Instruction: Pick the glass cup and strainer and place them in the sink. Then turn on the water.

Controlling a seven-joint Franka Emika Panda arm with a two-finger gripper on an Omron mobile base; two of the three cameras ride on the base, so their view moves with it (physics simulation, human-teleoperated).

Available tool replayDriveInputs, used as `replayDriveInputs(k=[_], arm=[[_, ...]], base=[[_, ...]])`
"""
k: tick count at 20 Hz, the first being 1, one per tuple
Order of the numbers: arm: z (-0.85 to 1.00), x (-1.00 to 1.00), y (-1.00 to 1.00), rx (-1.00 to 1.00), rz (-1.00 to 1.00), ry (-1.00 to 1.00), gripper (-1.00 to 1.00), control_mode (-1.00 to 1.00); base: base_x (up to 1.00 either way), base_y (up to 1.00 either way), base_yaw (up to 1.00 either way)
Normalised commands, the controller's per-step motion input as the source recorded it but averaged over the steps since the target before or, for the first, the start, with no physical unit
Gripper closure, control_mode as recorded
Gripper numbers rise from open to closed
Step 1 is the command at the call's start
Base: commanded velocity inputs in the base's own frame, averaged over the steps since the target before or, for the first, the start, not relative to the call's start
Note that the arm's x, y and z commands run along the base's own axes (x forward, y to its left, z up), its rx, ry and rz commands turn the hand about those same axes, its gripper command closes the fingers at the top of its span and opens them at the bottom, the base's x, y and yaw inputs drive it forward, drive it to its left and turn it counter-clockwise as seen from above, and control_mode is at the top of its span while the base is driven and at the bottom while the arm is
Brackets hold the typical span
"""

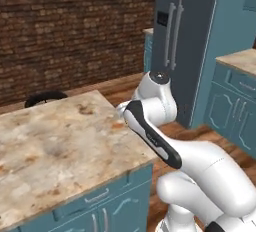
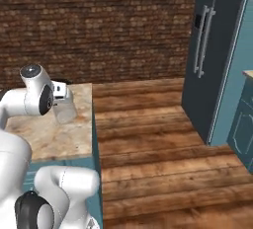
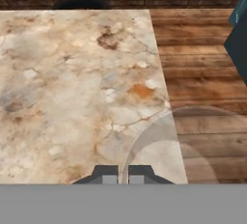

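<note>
— So where does it stand?
— Past the marble counter [image 1: 55,146], I judge it is carrying the glass cup [image 2: 65,109] toward a sink I cannot see from here. The gripper [image 3: 123,174] is pinched shut on the cup's rim, and the cup hangs over the counter's edge

— What next?
— Swing on to the basin, lower, let go. The tall fridge [image 1: 192,31] and teal cabinets [image 1: 235,106] stand aside; the counter's corner is closest

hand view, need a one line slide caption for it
Gripper shut on the rim of the glass cup, held above the marbled countertop's edge and the wooden floor.
</note>
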Motion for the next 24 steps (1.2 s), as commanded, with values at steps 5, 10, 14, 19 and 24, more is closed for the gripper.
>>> replayDriveInputs(k=[5,10,14,19,24], arm=[[0.00,0.00,0.00,0.00,0.00,0.00,1.00,1.00],[0.00,0.00,0.00,0.00,0.00,0.00,1.00,1.00],[0.00,0.00,0.00,0.00,0.00,0.00,1.00,1.00],[0.00,0.00,0.00,0.00,0.00,0.00,1.00,1.00],[0.00,0.00,0.00,0.00,0.00,0.00,1.00,1.00]], base=[[-0.01,-0.24,-0.66],[0.00,-0.39,-0.65],[0.00,-0.38,-0.66],[0.00,-0.34,-0.67],[0.00,-0.36,-0.67]])
